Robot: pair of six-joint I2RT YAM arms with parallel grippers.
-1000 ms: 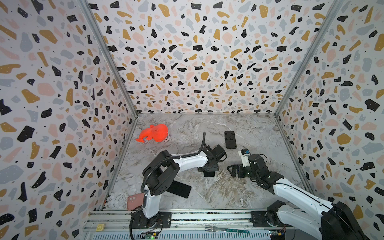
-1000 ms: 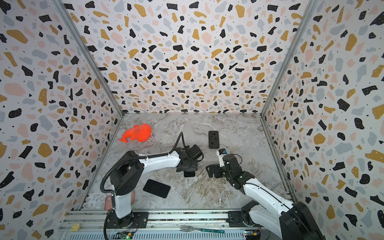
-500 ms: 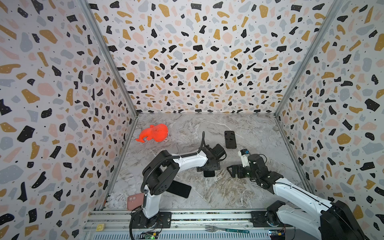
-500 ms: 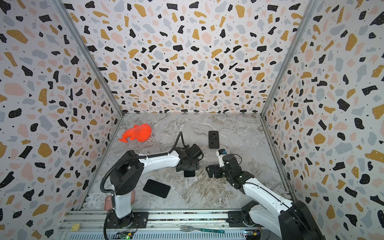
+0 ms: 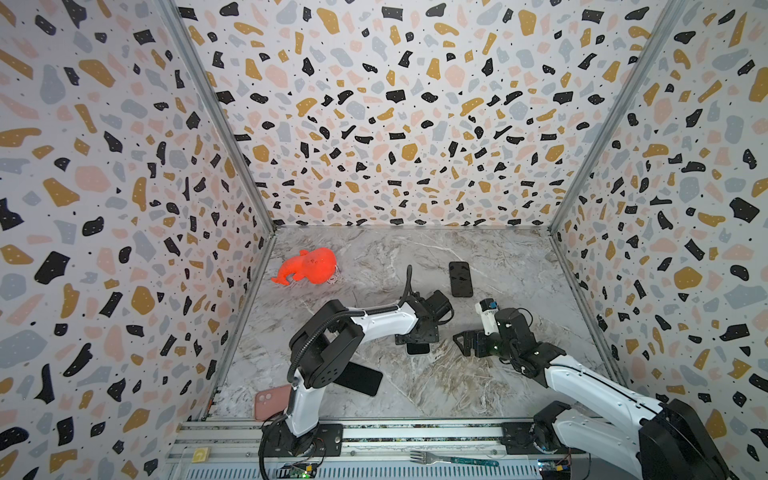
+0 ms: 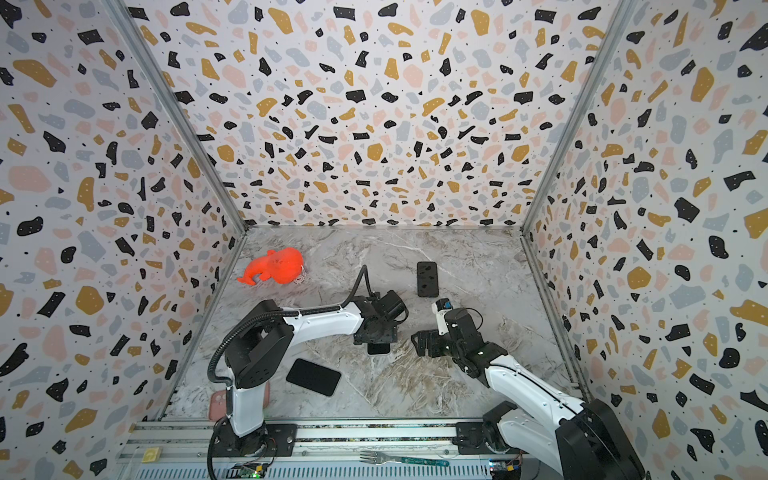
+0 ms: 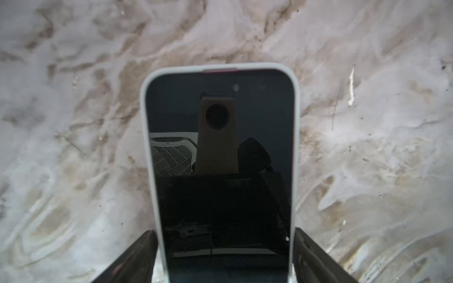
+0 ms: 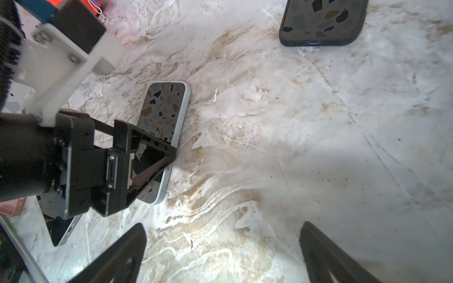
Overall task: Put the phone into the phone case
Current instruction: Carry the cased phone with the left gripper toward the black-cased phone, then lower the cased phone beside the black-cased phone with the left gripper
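Little shifts over the last second: your left pincer [image 7: 224, 232] stays astride the phone [image 7: 220, 171], which sits in its pale phone case [image 7: 143, 110] flat on the surface [image 7: 73, 122]; clamped or merely flanking, you cannot tell. Your right pincer [image 8: 223, 225] gapes empty. At the rim a red strip [image 7: 220, 71] suggests one end unseated.

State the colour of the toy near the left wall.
Bright orange-red toy; best in a top view.

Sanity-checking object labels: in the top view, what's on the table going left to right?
Pink phone case → orange whale-shaped toy → flat black phone → dark-screened phone in a pale case → black-cased phone near the back wall.
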